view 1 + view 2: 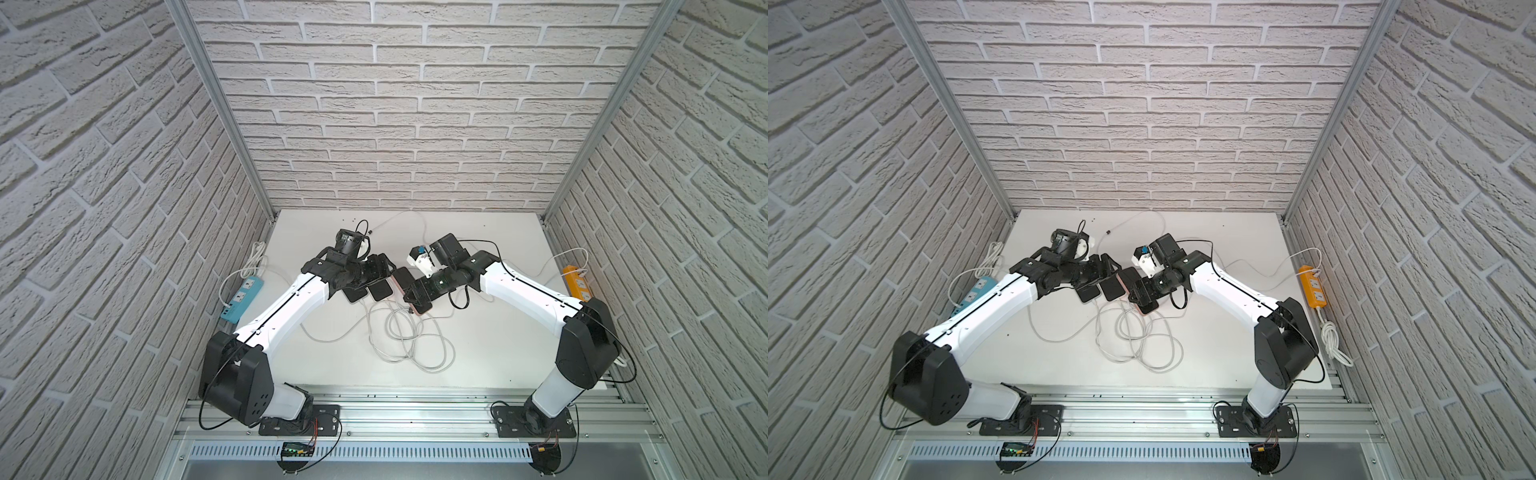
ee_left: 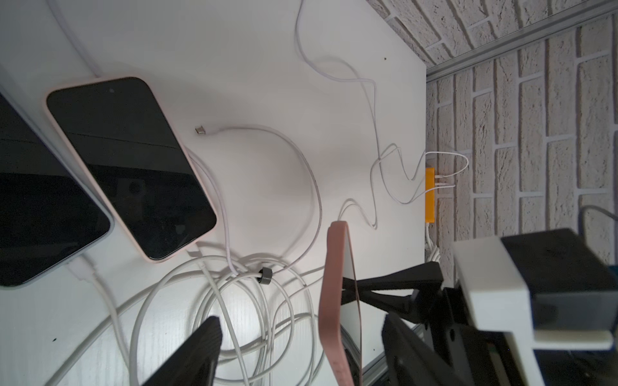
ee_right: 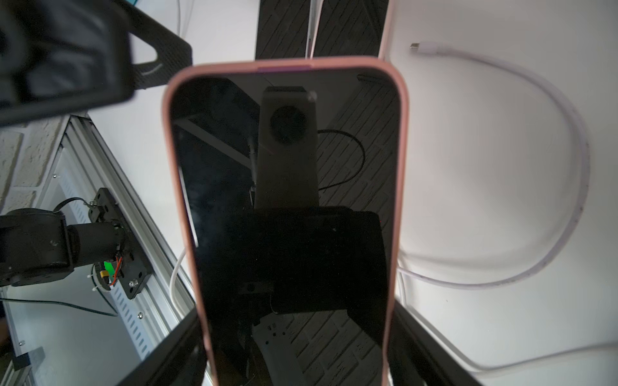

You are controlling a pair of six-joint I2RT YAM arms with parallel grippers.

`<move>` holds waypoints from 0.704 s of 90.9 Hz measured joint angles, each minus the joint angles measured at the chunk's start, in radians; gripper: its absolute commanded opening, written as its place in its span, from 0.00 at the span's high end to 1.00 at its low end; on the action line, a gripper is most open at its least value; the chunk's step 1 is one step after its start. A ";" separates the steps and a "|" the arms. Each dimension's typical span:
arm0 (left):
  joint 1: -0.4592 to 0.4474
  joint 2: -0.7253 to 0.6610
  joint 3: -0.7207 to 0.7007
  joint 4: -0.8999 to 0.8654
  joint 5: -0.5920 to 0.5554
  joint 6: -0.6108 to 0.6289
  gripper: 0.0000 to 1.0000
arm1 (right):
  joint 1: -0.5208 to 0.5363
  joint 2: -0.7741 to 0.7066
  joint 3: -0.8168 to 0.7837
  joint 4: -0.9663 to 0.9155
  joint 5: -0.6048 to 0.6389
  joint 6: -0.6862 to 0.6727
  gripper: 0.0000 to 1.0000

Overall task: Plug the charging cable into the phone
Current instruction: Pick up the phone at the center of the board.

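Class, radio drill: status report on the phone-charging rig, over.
Left pincer open. Right pincer shut on pink-cased phone. Charging cable plug loose on table, unplugged. Coiled cords nearby.

Pale brick-pattern walls (image 1: 374,104) on three sides; white tabletop (image 1: 490,340); aluminium corner posts (image 1: 222,108).

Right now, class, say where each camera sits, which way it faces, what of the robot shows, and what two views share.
Both top views: high in front, looking down on the table; both arms show.
Left wrist: on its arm, looking past the open left claw at cables; fingers show.
Right wrist: behind the right claw, facing the held phone; fingers show.
Shared: both wrist views show the held phone and the loose plug.
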 measured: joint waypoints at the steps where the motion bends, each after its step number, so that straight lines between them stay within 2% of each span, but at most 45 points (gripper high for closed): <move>1: -0.001 0.002 0.000 0.001 0.002 0.000 0.23 | 0.001 0.000 0.000 0.001 -0.003 0.000 0.52; 16: -0.020 0.038 0.000 0.028 0.017 -0.025 0.30 | 0.008 0.002 0.003 0.011 -0.033 0.000 0.52; 39: -0.098 0.090 0.000 0.052 0.031 -0.059 0.45 | 0.023 0.015 0.023 0.023 -0.050 0.004 0.53; 64: -0.113 0.090 0.000 0.055 0.014 -0.078 0.84 | 0.024 0.026 0.024 0.044 -0.053 0.010 0.53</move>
